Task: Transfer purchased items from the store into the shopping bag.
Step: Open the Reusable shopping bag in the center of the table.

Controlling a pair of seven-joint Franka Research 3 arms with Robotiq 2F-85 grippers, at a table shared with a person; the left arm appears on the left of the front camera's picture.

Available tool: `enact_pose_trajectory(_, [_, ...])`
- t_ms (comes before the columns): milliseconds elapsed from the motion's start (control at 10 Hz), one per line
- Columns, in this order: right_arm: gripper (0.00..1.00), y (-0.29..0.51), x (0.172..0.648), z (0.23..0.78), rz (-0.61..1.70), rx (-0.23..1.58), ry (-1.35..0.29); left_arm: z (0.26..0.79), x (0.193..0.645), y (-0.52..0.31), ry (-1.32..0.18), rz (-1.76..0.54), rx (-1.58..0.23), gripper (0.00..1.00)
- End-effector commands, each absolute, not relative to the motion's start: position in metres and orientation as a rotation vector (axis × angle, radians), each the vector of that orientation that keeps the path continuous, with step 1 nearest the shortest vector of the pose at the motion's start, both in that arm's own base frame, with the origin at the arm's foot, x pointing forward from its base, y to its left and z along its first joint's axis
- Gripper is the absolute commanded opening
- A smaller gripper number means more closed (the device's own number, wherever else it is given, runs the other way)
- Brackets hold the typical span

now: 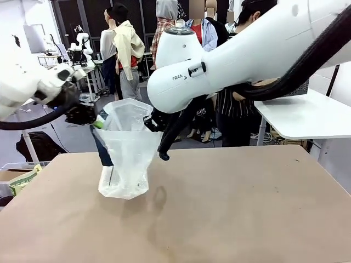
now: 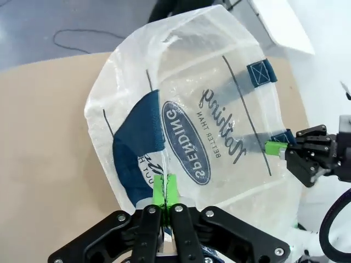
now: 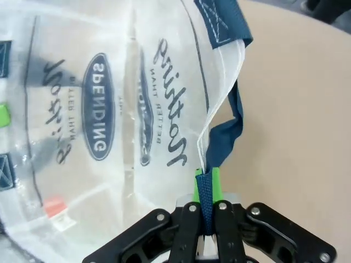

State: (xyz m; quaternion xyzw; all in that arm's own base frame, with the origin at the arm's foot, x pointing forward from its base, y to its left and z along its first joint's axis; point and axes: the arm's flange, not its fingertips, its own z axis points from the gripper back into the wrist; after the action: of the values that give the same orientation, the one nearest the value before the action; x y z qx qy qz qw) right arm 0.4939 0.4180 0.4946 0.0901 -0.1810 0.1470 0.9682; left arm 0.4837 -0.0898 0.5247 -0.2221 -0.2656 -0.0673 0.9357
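Observation:
The shopping bag, translucent white with navy strap handles and dark print, hangs upright over the tan table with its mouth stretched between both grippers. My left gripper is shut on the bag's left rim; in the left wrist view its green pads pinch the plastic edge. My right gripper is shut on the opposite rim, where its pads clamp a navy strap. That right gripper also appears across the bag's mouth in the left wrist view. The purchased items are out of view.
A person stands at the far side, mostly behind my right arm. A white table sits at the back right. A clear bin with a green-printed packet is off the table's left edge. The tan tabletop spreads wide in front.

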Motion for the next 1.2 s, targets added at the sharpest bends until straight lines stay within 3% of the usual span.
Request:
enact_pose_trajectory(0, [0.0,0.437,0.499,0.489,0.355,0.129,-0.35,0.498,0.451,-0.084,-0.534,-0.072,-0.445,0.0])
enact_pose_trajectory(300, [0.0,0.45,0.492,0.486,0.406,0.119,-0.279,0.483,0.456,-0.077,-0.414,-0.051,-0.488,0.0])
enact_pose_trajectory(700, [0.0,0.447,0.449,0.489,0.369,0.048,-0.272,0.475,0.483,-0.078,-0.404,-0.09,-0.506,0.0])
enact_pose_trajectory(1100, [0.0,0.433,0.455,0.478,0.298,0.05,-0.253,0.469,0.495,-0.075,-0.343,-0.082,-0.469,0.0])
